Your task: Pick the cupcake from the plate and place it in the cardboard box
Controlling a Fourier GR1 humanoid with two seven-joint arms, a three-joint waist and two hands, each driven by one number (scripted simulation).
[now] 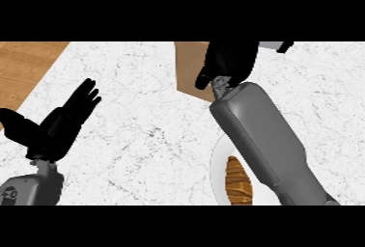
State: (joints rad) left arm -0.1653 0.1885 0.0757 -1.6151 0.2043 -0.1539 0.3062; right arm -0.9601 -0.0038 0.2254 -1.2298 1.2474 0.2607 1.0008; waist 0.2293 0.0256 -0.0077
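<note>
The right hand [228, 62], at the upper centre of the frame, has its fingers curled downward over the cardboard box [189, 65]; whether they hold the cupcake cannot be told (it is hidden). The left hand [57, 125] rests open at the left, fingers straight. On the white marble worktop [143, 125], the plate [217, 169] at the lower centre carries a croissant [239, 182].

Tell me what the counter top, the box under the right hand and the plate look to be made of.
Counter top: white stone, probably marble, going by the fine grey veining; matte. Box: plain brown, flat and dull, consistent with cardboard; the right hand hides most of it. Plate: smooth, plain white, maybe ceramic, though only a sliver shows beside the forearm.
</note>
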